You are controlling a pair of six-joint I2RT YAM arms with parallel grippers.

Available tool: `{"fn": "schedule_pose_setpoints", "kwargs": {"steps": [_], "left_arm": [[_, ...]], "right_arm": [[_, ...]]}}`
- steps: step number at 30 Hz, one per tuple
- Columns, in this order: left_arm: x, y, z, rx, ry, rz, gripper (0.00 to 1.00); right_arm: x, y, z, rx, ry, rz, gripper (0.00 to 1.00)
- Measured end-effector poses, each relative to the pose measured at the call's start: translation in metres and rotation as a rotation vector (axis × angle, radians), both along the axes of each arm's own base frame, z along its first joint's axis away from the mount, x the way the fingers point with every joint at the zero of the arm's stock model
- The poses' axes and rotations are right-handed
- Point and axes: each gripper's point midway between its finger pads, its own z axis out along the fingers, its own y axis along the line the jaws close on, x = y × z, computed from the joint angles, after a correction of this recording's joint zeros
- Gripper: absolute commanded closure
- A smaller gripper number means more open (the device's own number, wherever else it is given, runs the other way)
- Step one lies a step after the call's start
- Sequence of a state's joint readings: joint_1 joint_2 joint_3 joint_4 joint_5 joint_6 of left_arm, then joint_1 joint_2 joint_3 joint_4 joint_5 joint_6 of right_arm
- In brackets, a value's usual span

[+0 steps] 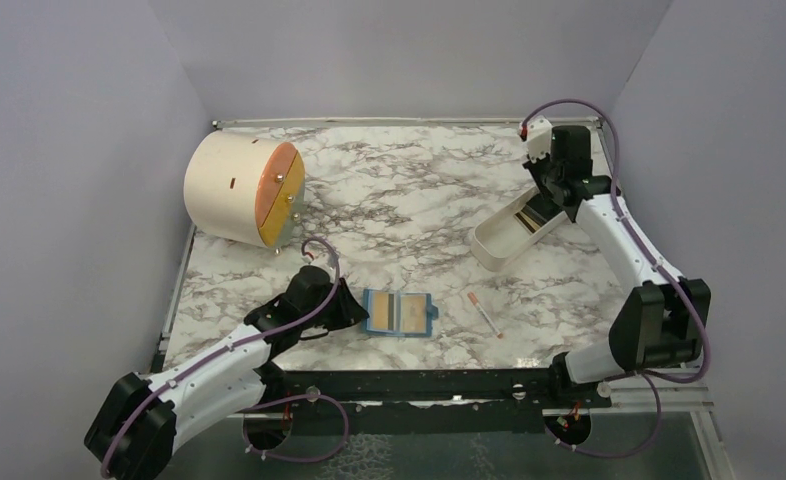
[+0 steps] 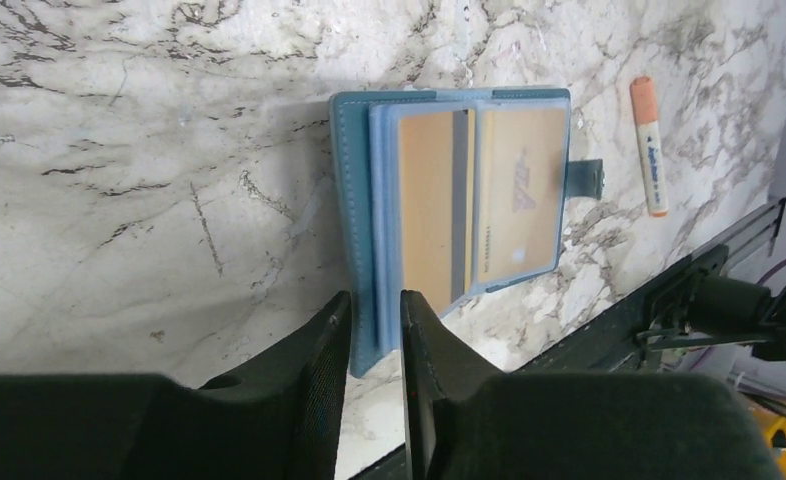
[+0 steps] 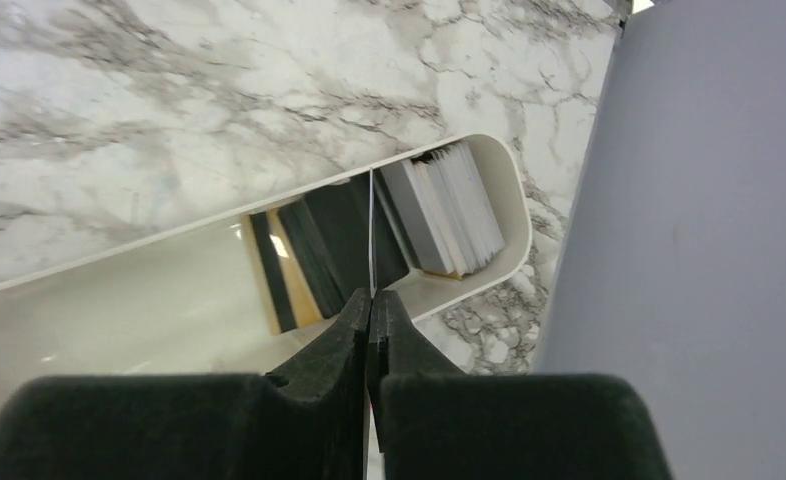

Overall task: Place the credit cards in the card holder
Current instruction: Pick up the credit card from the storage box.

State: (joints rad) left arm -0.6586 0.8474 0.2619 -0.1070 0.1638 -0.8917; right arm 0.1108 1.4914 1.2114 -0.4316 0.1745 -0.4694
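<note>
The teal-blue card holder (image 1: 399,312) lies open and flat near the table's front; in the left wrist view (image 2: 354,200) it shows gold cards (image 2: 519,190) in its clear sleeves. My left gripper (image 1: 354,308) (image 2: 374,295) has its jaws a narrow gap apart, over the holder's left edge. My right gripper (image 1: 549,200) (image 3: 371,293) is shut on a thin card (image 3: 371,230), seen edge-on, above the white tray (image 3: 509,170). Inside the tray lie a gold card with a dark stripe (image 3: 289,270), black cards (image 3: 329,240) and a stack of grey and white cards (image 3: 449,210).
The white tray (image 1: 494,245) sits at the back right, close to the right wall. A white-and-orange pen-like stick (image 1: 485,313) (image 2: 649,145) lies right of the holder. A round cream drawer box (image 1: 244,190) stands at the back left. A black rail (image 1: 419,380) runs along the front edge.
</note>
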Motion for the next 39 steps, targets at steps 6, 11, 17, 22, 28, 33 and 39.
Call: {"fn": "schedule_pose_setpoints", "kwargs": {"steps": [6, 11, 17, 22, 28, 33, 39], "left_arm": [[0.005, 0.005, 0.01, 0.023, -0.02, 0.024, 0.46], [0.014, 0.003, 0.03, 0.019, -0.056, 0.04, 0.24], [0.024, -0.004, 0.059, -0.02, -0.106, 0.044, 0.26], [0.025, -0.016, 0.091, -0.127, -0.163, 0.021, 0.26], [0.02, -0.04, 0.141, -0.345, -0.228, -0.042, 0.32], [0.014, -0.053, 0.17, -0.483, -0.248, -0.094, 0.35], [0.015, -0.063, 0.19, -0.561, -0.274, -0.133, 0.4]], "right_arm": [[-0.031, 0.052, 0.033, 0.17, -0.039, 0.055, 0.99], [-0.074, 0.121, 0.057, 0.418, -0.061, 0.197, 0.99], [-0.126, 0.172, 0.053, 0.79, 0.052, 0.269, 0.99], [-0.17, 0.21, 0.032, 1.119, 0.227, 0.302, 0.99], [-0.203, 0.238, 0.031, 1.369, 0.406, 0.32, 0.99], [-0.221, 0.254, 0.047, 1.484, 0.485, 0.386, 0.99], [-0.237, 0.267, 0.059, 1.551, 0.548, 0.436, 0.99]]}}
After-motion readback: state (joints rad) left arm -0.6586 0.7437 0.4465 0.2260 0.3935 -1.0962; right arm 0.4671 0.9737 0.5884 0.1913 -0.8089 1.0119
